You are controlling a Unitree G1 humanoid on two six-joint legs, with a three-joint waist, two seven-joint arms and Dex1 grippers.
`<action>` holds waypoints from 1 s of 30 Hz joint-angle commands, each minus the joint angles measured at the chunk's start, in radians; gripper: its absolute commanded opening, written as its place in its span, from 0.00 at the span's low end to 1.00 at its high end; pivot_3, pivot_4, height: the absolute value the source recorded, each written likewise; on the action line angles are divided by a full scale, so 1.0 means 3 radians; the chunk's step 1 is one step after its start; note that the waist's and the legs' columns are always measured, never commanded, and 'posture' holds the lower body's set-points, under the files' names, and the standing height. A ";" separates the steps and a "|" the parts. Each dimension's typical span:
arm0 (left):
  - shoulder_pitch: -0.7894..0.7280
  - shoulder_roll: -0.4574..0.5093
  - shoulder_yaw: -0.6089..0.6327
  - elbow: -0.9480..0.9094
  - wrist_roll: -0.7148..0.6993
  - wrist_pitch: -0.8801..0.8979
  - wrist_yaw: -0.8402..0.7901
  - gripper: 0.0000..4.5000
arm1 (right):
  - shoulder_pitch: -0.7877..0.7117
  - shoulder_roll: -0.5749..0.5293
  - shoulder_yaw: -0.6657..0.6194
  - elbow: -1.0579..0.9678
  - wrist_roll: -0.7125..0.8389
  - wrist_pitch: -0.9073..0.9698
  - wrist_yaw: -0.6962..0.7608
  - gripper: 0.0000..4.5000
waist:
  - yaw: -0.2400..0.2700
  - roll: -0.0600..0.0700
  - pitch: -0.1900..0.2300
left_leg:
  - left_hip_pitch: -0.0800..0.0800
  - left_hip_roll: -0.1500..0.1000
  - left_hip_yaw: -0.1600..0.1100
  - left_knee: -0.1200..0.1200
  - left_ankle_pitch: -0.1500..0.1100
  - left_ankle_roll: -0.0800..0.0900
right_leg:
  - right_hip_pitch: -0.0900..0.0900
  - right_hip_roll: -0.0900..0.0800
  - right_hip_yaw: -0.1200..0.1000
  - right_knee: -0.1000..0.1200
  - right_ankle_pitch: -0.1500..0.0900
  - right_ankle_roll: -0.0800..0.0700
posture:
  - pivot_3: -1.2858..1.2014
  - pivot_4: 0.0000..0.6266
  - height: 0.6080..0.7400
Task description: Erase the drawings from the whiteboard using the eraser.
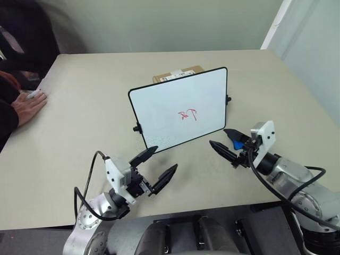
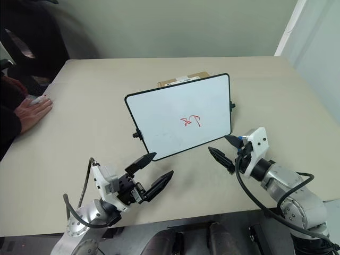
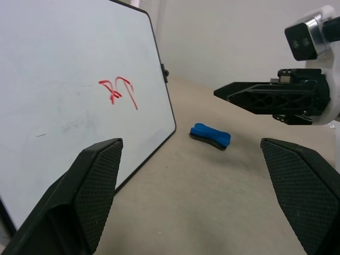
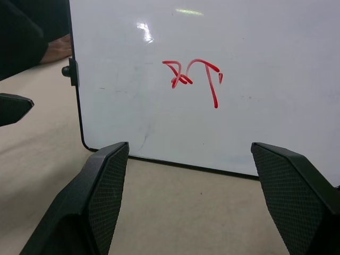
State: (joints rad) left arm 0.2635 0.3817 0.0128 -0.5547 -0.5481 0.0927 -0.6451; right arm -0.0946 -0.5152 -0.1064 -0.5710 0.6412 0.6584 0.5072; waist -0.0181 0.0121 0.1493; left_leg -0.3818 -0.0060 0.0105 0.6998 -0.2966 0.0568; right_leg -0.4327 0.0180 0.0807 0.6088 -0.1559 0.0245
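The whiteboard (image 1: 178, 109) stands tilted upright at the middle of the table. A small red drawing (image 1: 188, 114) sits right of centre on its white face. The blue eraser (image 3: 210, 136) lies flat on the table just off the board's right lower corner. My right gripper (image 1: 218, 136) hovers open just above and beside the eraser, pointing at the board, nothing between its fingers (image 4: 101, 196). In front of the board's left lower corner my left gripper (image 1: 166, 158) is open and empty.
A brown cardboard box (image 1: 178, 74) lies behind the board. A person's hand (image 1: 29, 103) rests on the beige table (image 1: 95, 122) at its far left edge. The table's front edge runs just below both grippers.
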 commanded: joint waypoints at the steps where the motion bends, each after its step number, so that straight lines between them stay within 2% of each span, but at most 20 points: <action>1: -0.0029 0.0024 0.0058 -0.0087 -0.0043 -0.0015 -0.0014 1.00 | -0.0052 -0.0002 -0.0044 -0.0067 -0.0002 -0.0079 0.0003 0.86 | 0.0000 0.0000 0.0000 | 0.0000 0.0000 0.0000 0.0000 0.0000 0.0000 | 0.0000 0.0000 0.0000 0.0000 0.0000 0.0000 | 0.52 0.24 1.00; 18: -0.0081 -0.0022 0.0015 -0.0025 -0.0035 0.0051 -0.0052 1.00 | 0.0072 -0.0131 -0.0315 -0.0068 0.0070 -0.0029 -0.0019 0.86 | -0.0001 0.0000 0.0000 | 0.0000 0.0000 0.0000 0.0000 -0.0001 0.0000 | 0.0000 -0.0001 0.0000 0.0000 0.0000 0.0000 | 0.52 0.24 1.00; 20: -0.0083 -0.0019 0.0037 -0.0017 -0.0034 0.0050 -0.0041 1.00 | 0.0049 -0.0159 -0.0337 -0.0014 0.0062 -0.0011 -0.0025 0.99 | -0.0001 0.0000 0.0000 | 0.0000 0.0000 0.0000 0.0000 -0.0001 0.0000 | 0.0001 -0.0001 0.0000 0.0000 0.0000 0.0000 | 0.52 0.24 1.00; 30: -0.0032 -0.0024 0.0006 -0.0054 -0.0004 0.0041 -0.0014 1.00 | -0.0316 -0.0298 -0.0275 0.0437 -0.0078 0.0458 -0.0251 0.99 | -0.0002 0.0000 0.0000 | 0.0000 0.0000 0.0000 0.0000 -0.0001 0.0000 | 0.0000 -0.0001 0.0000 0.0001 0.0001 0.0000 | 0.52 0.24 1.00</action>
State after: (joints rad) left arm 0.2471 0.3755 0.0195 -0.5433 -0.5558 0.1117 -0.6507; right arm -0.1741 -0.5951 -0.1776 -0.4322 0.6223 0.7771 0.4480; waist -0.0186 0.0120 0.1493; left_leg -0.3818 -0.0060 0.0105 0.6998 -0.2968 0.0568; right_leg -0.4326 0.0178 0.0808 0.6089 -0.1557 0.0245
